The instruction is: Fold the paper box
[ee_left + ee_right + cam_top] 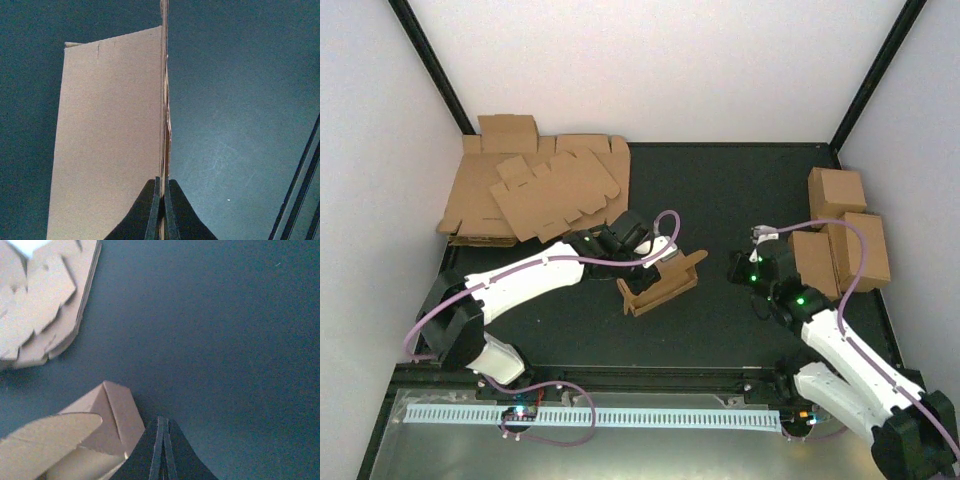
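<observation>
The paper box [663,287] is a brown cardboard piece, partly folded up, at the middle of the dark mat. My left gripper [661,261] is shut on one of its upright walls. In the left wrist view the fingertips [155,189] pinch the thin cardboard edge, and a flat panel [110,140] runs off to the left. My right gripper [738,268] hangs to the right of the box, apart from it. In the right wrist view that gripper [162,422] is shut on nothing, and a folded corner of the box [107,415] lies at its lower left.
A thick heap of flat cardboard blanks [535,190] fills the back left corner and shows as the heap [40,300] in the right wrist view. Several finished boxes [842,232] stand along the right edge. Black frame posts rise at the back corners.
</observation>
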Controlling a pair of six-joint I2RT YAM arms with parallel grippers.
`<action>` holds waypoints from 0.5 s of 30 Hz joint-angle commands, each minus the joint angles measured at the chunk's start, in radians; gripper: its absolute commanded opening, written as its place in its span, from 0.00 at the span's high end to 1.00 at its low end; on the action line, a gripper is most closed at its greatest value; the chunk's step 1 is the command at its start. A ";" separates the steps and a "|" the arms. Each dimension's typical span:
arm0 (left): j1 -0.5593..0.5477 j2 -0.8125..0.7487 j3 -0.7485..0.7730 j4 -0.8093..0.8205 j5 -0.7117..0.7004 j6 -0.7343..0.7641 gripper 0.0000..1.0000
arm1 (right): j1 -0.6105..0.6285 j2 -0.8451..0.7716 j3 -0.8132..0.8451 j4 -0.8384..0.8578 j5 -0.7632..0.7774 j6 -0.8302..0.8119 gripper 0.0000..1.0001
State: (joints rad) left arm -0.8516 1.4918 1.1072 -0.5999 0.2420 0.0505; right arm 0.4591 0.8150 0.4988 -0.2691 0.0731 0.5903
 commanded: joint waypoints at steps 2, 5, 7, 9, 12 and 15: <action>0.006 -0.011 0.031 -0.045 0.031 -0.006 0.98 | -0.023 0.134 -0.026 0.144 -0.288 0.029 0.98; 0.008 -0.014 0.033 -0.044 0.039 -0.007 0.98 | -0.026 0.206 -0.053 0.252 -0.388 0.070 0.98; 0.009 -0.016 0.032 -0.043 0.044 -0.011 0.98 | -0.028 0.235 -0.074 0.325 -0.427 0.104 0.98; 0.011 -0.016 0.028 -0.032 0.050 -0.024 0.99 | -0.028 0.255 -0.091 0.382 -0.454 0.133 0.98; 0.011 -0.015 0.017 -0.009 0.067 -0.048 0.98 | -0.028 0.287 -0.117 0.462 -0.502 0.170 0.98; 0.012 -0.017 0.008 0.011 0.074 -0.065 0.98 | -0.028 0.315 -0.153 0.537 -0.548 0.220 0.98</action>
State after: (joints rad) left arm -0.8452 1.4918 1.1084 -0.6106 0.2756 0.0242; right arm 0.4366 1.1088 0.3817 0.1085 -0.3733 0.7311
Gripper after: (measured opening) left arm 0.025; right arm 0.020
